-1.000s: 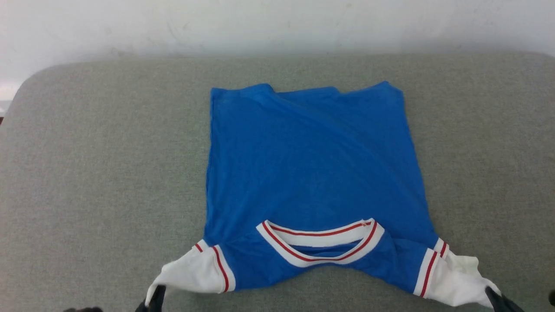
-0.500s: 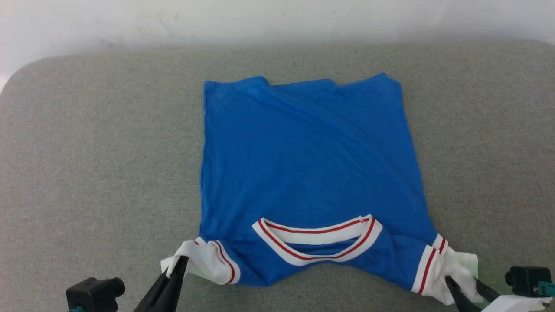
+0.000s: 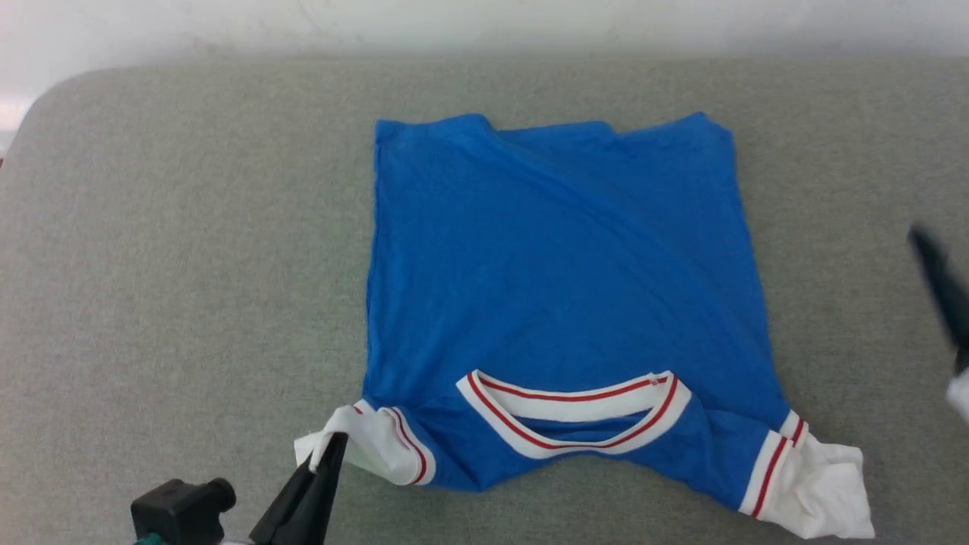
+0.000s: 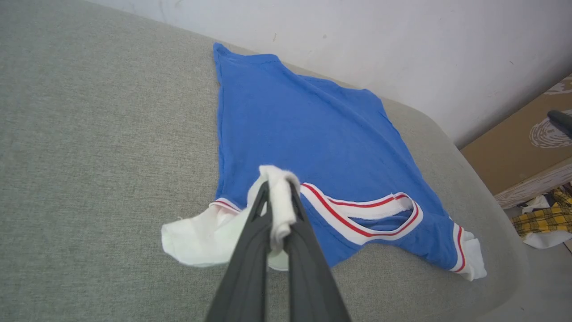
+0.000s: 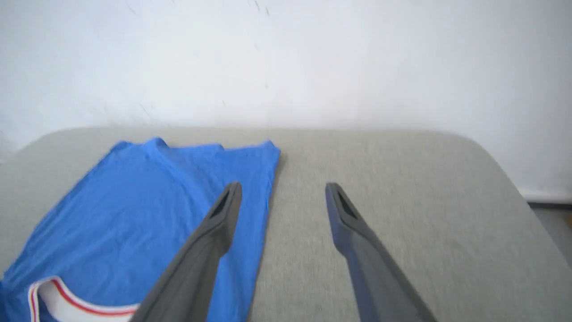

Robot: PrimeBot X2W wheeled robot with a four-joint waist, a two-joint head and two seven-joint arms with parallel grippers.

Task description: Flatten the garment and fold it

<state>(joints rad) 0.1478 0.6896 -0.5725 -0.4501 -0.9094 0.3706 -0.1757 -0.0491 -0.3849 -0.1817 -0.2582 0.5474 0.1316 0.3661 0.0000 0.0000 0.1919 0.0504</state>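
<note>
Head view, left to right: left gripper [image 3: 333,446] pinched tight on the white left sleeve [image 3: 371,446]; garment [image 3: 560,288] mostly flat, centred on the grey fabric pad [image 3: 151,265], collar toward robot; right sleeve [image 3: 825,484] crumpled, free; right gripper [image 3: 939,288] wide apart, empty, off to the side. Flattening step, I'd say. Next: grab right sleeve, pull both outward. Room: white wall [image 3: 454,23] behind, cardboard box [image 4: 514,147] past the pad's edge.

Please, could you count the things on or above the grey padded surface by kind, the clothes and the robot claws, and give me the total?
shirt: 1
claws: 2 (left claw shut on the shirt's white sleeve; right claw open, holding nothing)
Total: 3
</note>
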